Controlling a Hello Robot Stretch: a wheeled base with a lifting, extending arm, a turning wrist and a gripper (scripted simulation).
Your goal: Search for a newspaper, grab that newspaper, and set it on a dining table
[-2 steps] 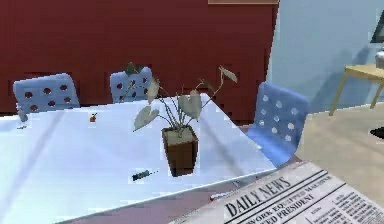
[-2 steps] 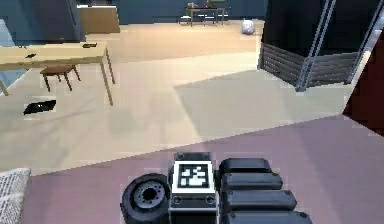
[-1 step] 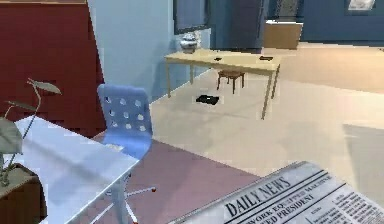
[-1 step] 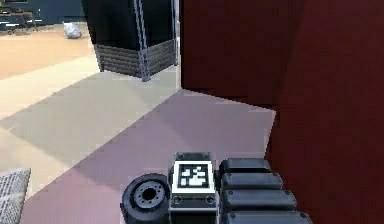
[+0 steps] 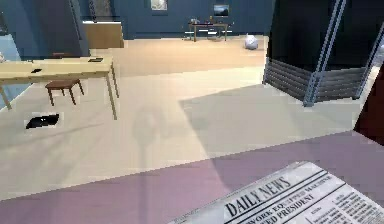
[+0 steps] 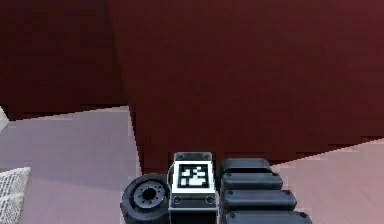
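Newspaper [image 5: 268,200]: white sheet with a big black masthead and grey columns of print. It is held up above a mauve surface [image 5: 120,190] at the forward view's bottom right, and its lower part is cut off by the edge. In the arm side view a pale printed corner at the bottom left edge is probably the same newspaper [image 6: 10,186]. It is held off the mauve surface by the gripper.

Gripper [image 6: 150,198]: dark round body at the arm side view's bottom edge, just left of a white square with black marks [image 6: 195,178]. Dark arm blocks [image 6: 255,192] sit just right of that square. The fingers can't be made out and the far end is cut off, but it holds the newspaper. Behind the gripper rises a dark red mass [image 6: 250,70]; I can't tell if it is wall or furniture.

The forward view adds the room beyond the newspaper, farther from the gripper:
- beige floor [image 5: 150,110]
- a flat dark thing [image 5: 42,121] on the floor, too small to name
- a long wooden table [image 5: 60,70] with a stool [image 5: 63,90] at it
- a dark folding screen [image 5: 310,60] to the right
- a wooden cabinet [image 5: 103,35], a small desk [image 5: 208,27] and a white round thing [image 5: 250,42], farthest off by the blue wall [image 5: 140,15]
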